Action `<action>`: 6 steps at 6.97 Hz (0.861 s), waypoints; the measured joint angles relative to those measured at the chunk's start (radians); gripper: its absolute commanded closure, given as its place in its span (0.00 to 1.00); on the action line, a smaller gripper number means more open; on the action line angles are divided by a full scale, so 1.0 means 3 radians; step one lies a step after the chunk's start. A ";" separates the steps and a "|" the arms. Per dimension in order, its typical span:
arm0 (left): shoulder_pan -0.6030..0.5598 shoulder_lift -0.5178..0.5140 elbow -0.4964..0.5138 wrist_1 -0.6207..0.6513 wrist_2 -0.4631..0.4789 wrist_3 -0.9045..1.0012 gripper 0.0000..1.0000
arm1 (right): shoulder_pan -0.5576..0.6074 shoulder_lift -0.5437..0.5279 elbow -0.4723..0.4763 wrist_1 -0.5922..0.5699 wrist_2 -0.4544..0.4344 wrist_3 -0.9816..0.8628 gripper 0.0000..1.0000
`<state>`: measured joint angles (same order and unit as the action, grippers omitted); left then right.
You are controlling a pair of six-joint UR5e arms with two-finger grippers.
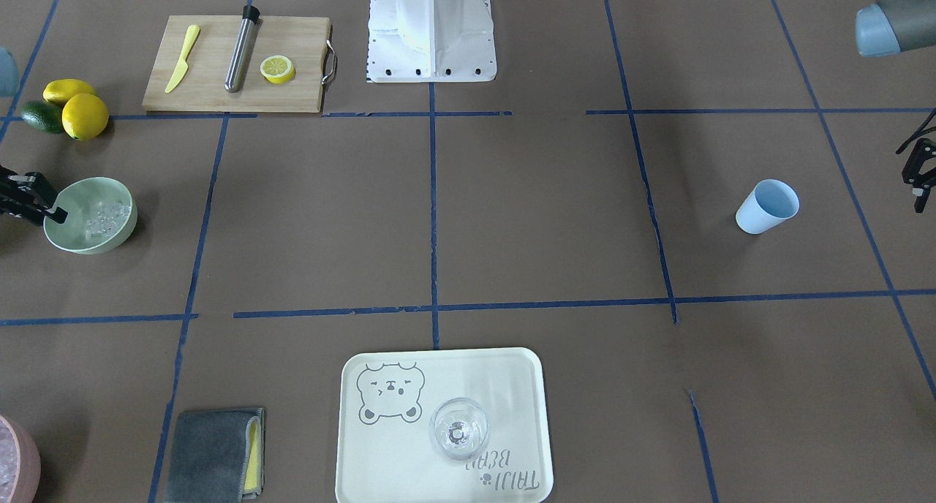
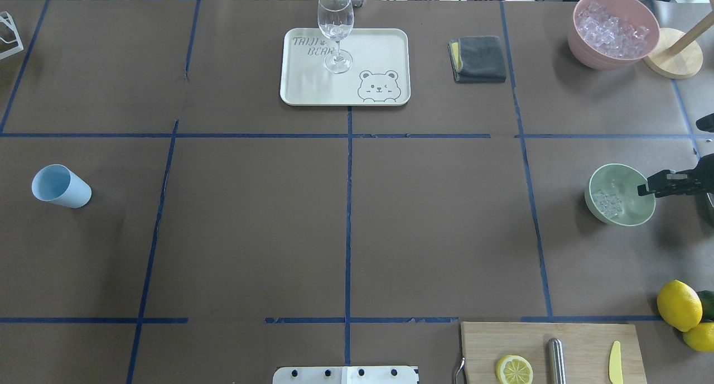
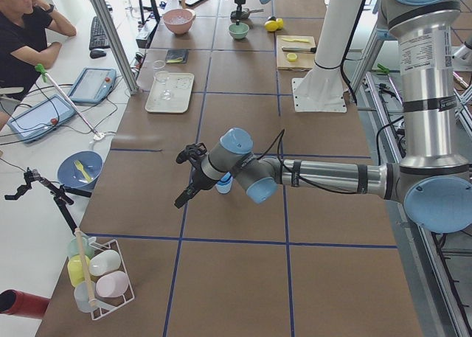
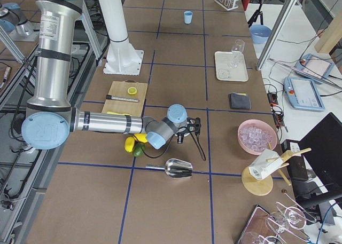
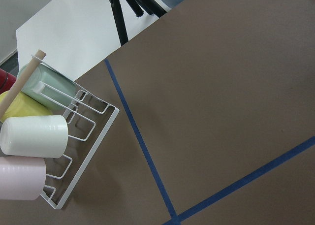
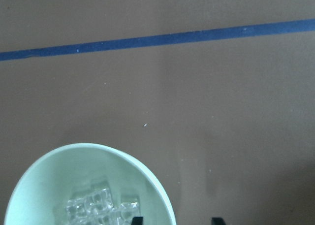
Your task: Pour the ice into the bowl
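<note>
The pale mint-green bowl [image 2: 620, 194] stands at the table's right end in the top view and at the left in the front view [image 1: 89, 216], and is also in the right wrist view [image 6: 88, 185]. A handful of clear ice cubes [image 2: 607, 204] lies in its bottom, seen too in the right wrist view [image 6: 98, 208]. My right gripper [image 2: 646, 184] is open at the bowl's outer rim; in the wrist view [image 6: 176, 220] the rim lies between its fingertips. The blue cup [image 2: 60, 186] stands alone at the left end. My left gripper [image 1: 914, 174] hangs beyond it, open and holding nothing.
A pink container of ice [image 2: 612, 29] stands at the far right. A tray [image 2: 312, 77] holds a wine glass [image 2: 335, 32]. A grey cloth [image 2: 478, 58], lemons [image 2: 679, 305], a cutting board [image 2: 479, 345] and a metal scoop [image 4: 176, 168] are around. A cup rack [image 5: 59, 151] stands past the left end.
</note>
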<state>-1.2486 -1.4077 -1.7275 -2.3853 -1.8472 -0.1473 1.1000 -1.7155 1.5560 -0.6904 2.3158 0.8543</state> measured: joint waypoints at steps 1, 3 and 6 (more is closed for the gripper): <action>0.0000 -0.0001 0.0002 0.0001 -0.0002 0.0000 0.00 | 0.0103 0.0007 0.0014 -0.0130 -0.0005 -0.0204 0.00; 0.0003 -0.0003 0.0031 0.0011 -0.0028 0.0000 0.00 | 0.0377 0.0123 0.0115 -0.0778 -0.0033 -0.0963 0.00; -0.0010 -0.0014 0.0093 0.0096 -0.0266 0.0000 0.00 | 0.0810 0.0404 0.0588 -0.2362 -0.0173 -0.2170 0.00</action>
<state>-1.2517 -1.4119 -1.6995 -2.3566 -1.9271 -0.1473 1.3430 -1.5944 1.7325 -1.3990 2.2640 0.2034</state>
